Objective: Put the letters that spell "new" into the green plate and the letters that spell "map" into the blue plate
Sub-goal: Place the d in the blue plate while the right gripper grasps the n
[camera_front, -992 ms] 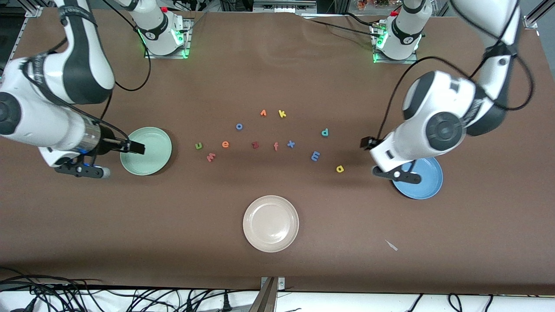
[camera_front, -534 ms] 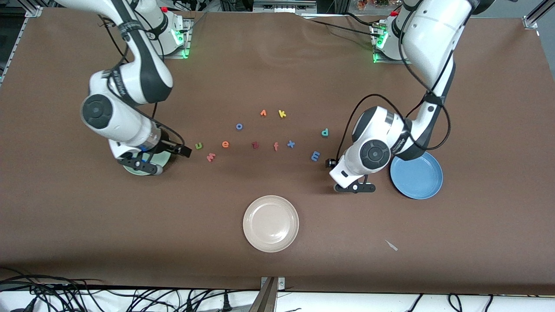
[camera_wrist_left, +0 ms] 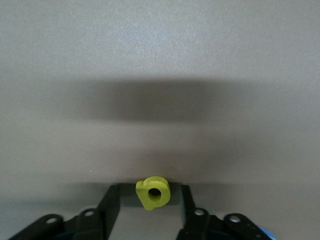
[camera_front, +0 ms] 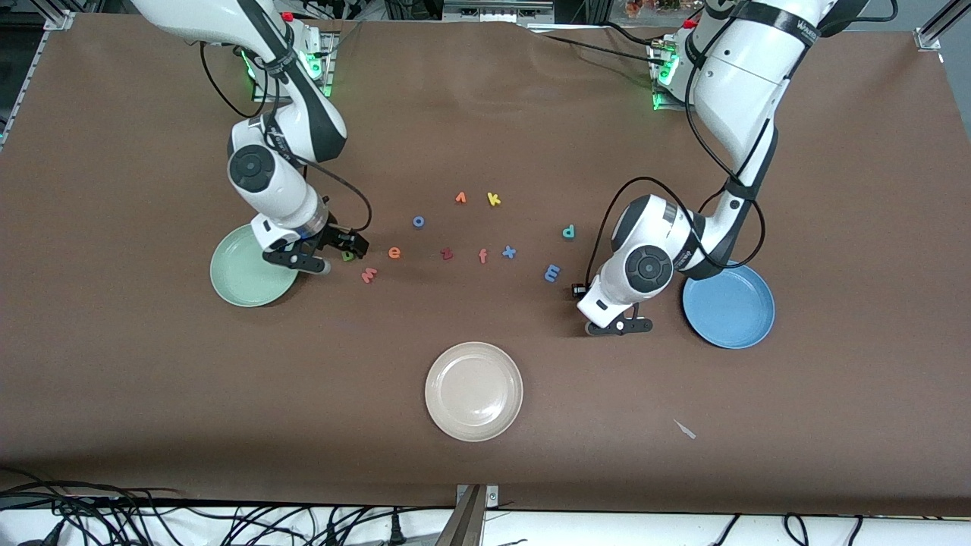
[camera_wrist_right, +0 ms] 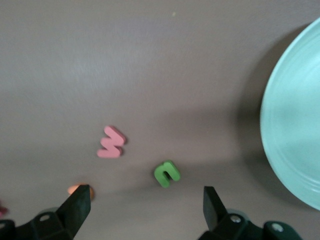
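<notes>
Picks are starting: left end effector (camera_wrist_left: 150,190) is narrowing around yellow a (camera_wrist_left: 152,193) (gaps remain); right end effector (camera_wrist_right: 146,200), spread wide, is dropping over olive n (camera_wrist_right: 167,173).

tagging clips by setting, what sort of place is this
Most likely a robotics lab workbench. A brown-covered table carries two bolted-down Franka arms, loose cables trail along its edge nearest the front camera, and aluminium framing stands at a corner. Foam letters and plates look like test props.
</notes>
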You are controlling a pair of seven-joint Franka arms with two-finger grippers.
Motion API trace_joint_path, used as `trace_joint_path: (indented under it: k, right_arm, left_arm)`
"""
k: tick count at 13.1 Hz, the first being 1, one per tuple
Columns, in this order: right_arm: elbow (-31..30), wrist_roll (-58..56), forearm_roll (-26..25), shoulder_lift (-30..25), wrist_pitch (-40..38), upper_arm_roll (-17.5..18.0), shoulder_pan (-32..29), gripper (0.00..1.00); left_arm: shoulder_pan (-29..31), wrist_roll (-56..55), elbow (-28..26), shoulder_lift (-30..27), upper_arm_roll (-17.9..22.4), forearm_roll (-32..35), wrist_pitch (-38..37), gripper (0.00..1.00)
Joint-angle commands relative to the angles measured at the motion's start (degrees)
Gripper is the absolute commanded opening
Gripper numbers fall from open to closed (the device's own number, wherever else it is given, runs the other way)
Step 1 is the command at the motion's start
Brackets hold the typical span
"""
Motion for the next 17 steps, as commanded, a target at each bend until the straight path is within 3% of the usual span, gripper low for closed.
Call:
trace_joint_path:
  k: [1,4,8,11,14,17]
  right_arm:
    - [-0.7,-9.7,-1.8,1.2,1.5,0.1,-0.1,1.0]
    - [-1.1,-18.0,-1.8,1.6,3.3,-0.3,-0.2,1.0]
    - [-1.0,-29.2,-1.9,4.9,5.7,-1.8,-0.6,0.99]
    - [-0.8,-30.6,-1.9,5.7,5.7,-1.8,-0.6,0.92]
    - [-0.5,-30.7,-1.9,5.9,5.7,-1.8,-0.3,0.76]
    - [-0.5,-30.7,-1.9,7.0,7.1,-1.8,0.0,0.7]
  left_arm:
    - [-0.5,-0.5,-2.2,-1.5,0.3,-0.8,2.0,0.27]
    - [-0.4,-0.2,-1.9,-1.8,0.3,-0.5,1.5,0.0]
    - [1.2,1.2,0.6,-7.6,1.0,-0.2,-9.2,0.01]
    - [7.7,11.0,0.6,-9.8,1.0,-0.1,-14.5,0.01]
    - [15.7,25.7,0.6,-9.4,1.1,2.0,-14.6,0.03]
    - [19.1,28.0,-0.2,-6.4,1.0,9.3,-11.1,0.06]
